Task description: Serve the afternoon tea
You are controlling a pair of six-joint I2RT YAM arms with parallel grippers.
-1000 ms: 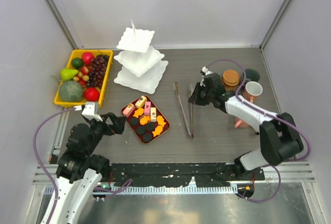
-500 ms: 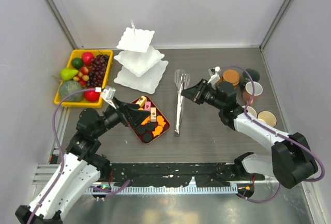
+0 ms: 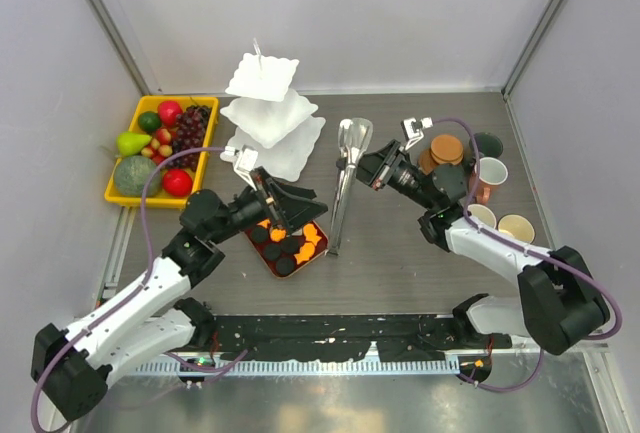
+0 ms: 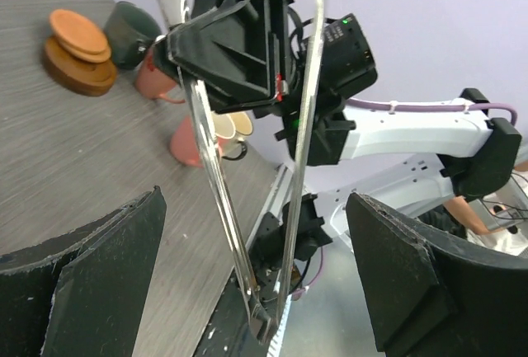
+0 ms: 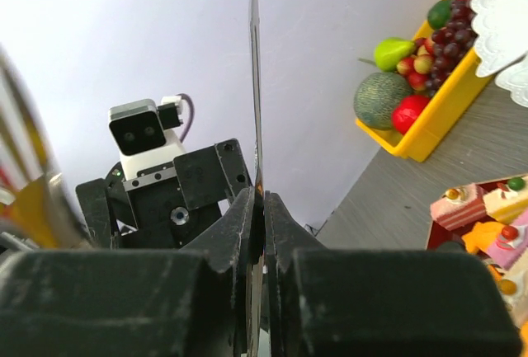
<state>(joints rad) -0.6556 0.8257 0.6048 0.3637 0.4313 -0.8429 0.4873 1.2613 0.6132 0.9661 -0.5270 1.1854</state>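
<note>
**A:** Pincer status?

**B:** Left pincer (image 3: pixel 300 205) is released. Its fingers (image 4: pixel 82 283) are spread wide with nothing between them. It hovers over the pastries (image 3: pixel 290 245), on the near side of the stand (image 3: pixel 270 118).

**A:** Right one?

**B:** Right pincer (image 3: pixel 366 167) is clenched on the tongs (image 3: pixel 341 193), just right of the stand. The wrist view shows both pads tight on a thin metal blade.

**A:** Are the tongs down on the surface (image 3: pixel 400 243)?

**B:** They're tilted. The scoop ends sit beside the stand's lowest tier and the hinge end points away from it, toward the arm bases. Can't tell whether the hinge end touches.

**A:** Where's the tea set?

**B:** The stand is upright. The pastries (orange, black round, pink/cream slices) sit in a red tray (image 3: pixel 268 261) just in front of it, partly under the left pincer. The mugs (image 3: pixel 490 173) and the stacked coasters (image 3: pixel 446 148) are clustered well to the right of the stand, beyond the right pincer.

**A:** Anything else nearby?

**B:** A fruit tray (image 3: pixel 207 153) sits just left of the stand.
</note>
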